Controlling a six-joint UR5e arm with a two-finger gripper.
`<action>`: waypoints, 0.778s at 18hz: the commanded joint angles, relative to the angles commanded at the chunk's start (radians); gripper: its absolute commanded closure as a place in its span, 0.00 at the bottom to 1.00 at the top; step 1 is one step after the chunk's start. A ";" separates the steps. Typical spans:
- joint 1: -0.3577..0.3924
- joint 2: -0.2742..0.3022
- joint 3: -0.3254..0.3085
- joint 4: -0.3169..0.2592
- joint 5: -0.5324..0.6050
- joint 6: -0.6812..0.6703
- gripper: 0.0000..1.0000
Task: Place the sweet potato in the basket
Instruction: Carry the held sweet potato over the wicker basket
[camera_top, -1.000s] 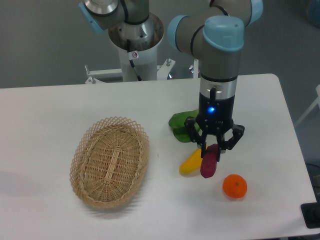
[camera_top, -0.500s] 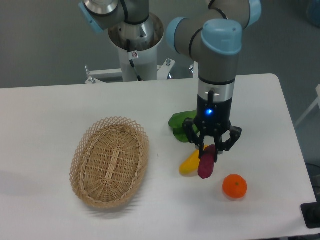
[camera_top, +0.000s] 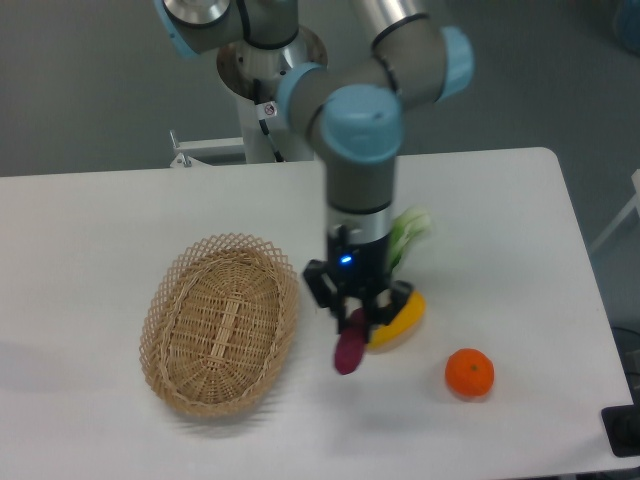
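— Sweet potato (camera_top: 349, 350): where is it?

— It hangs from the gripper (camera_top: 356, 317), pinched by its upper end between the two black fingers. The magenta body points down and slightly to the left, and it looks lifted off the table (camera_top: 100, 220), with its lower tip well above the surface.

— So the claw is clenched on it?

— Yes, the fingers sit tight against the tuber's top; only the lower part shows below them.

— And the basket (camera_top: 220, 322)?

— It lies on the white table to the left of the gripper. The sweet potato is just beside its right rim, outside the scalloped edge, not over the woven floor.

— What else is around?

— A yellow vegetable (camera_top: 400, 322) lies on the table right behind the gripper, partly hidden by the fingers. A green leafy vegetable (camera_top: 408, 234) shows behind the arm's wrist, blurred. A round orange fruit (camera_top: 469, 372) sits apart, to the right and a little nearer the front edge.

— How does the arm stand?

— The wrist comes down at a slant, with a blue light glowing just above the fingers.
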 joint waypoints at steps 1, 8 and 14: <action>-0.028 0.008 -0.028 -0.002 0.020 -0.002 0.58; -0.157 -0.001 -0.089 0.003 0.088 -0.020 0.58; -0.206 -0.041 -0.115 0.020 0.123 -0.009 0.58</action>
